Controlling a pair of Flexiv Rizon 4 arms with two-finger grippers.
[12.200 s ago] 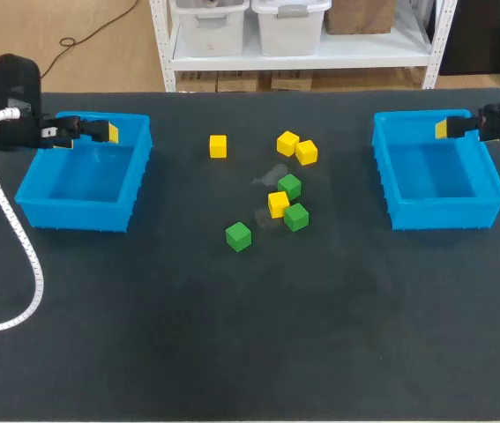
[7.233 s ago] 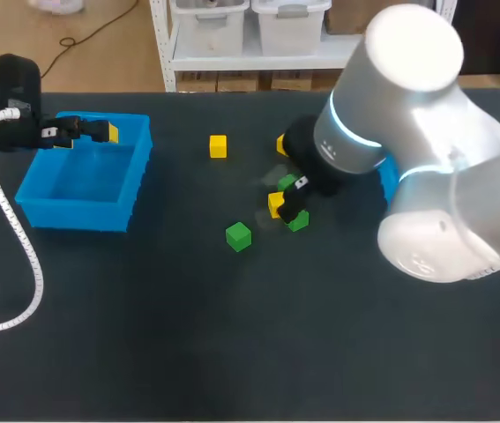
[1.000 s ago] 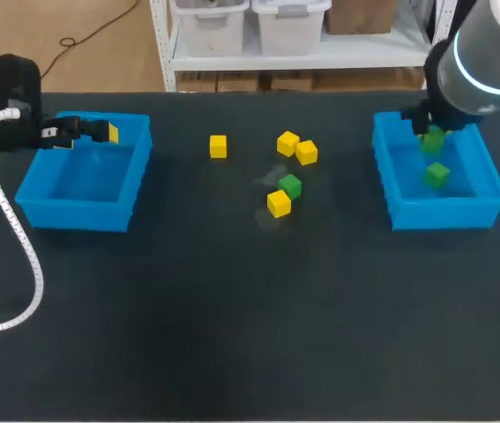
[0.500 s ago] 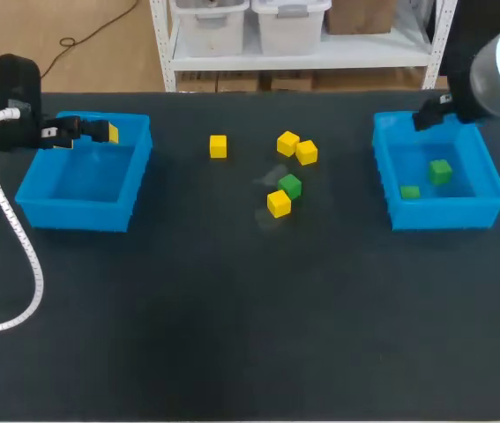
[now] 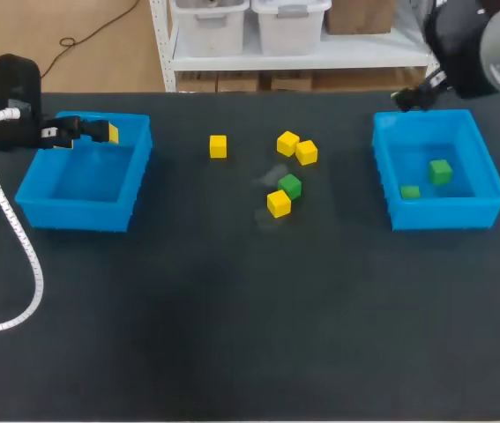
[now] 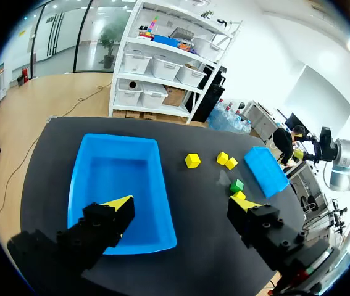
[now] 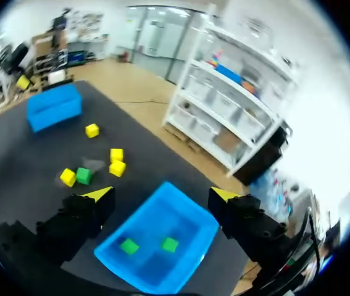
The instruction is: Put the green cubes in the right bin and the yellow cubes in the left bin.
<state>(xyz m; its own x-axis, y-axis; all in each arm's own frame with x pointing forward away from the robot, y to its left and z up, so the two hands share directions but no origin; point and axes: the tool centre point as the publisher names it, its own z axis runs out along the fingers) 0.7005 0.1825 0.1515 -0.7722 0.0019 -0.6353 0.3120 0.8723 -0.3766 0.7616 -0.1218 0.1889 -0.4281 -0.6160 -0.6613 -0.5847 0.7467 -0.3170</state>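
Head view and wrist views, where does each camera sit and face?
Head view: above, behind, looking down on the table; left arm, right arm at the sides.
Left wrist view: above the left bin, facing down; open left pincer.
Right wrist view: above the right bin, facing down; open right pincer.
Shared: the loose green cube.

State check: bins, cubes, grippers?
Left bin: holds no cubes.
Right bin: holds two green cubes.
Third green cube: unsorted, between the bins.
Yellow cubes: all four unsorted, between the bins.
Left gripper: open, empty.
Right gripper: open, empty.
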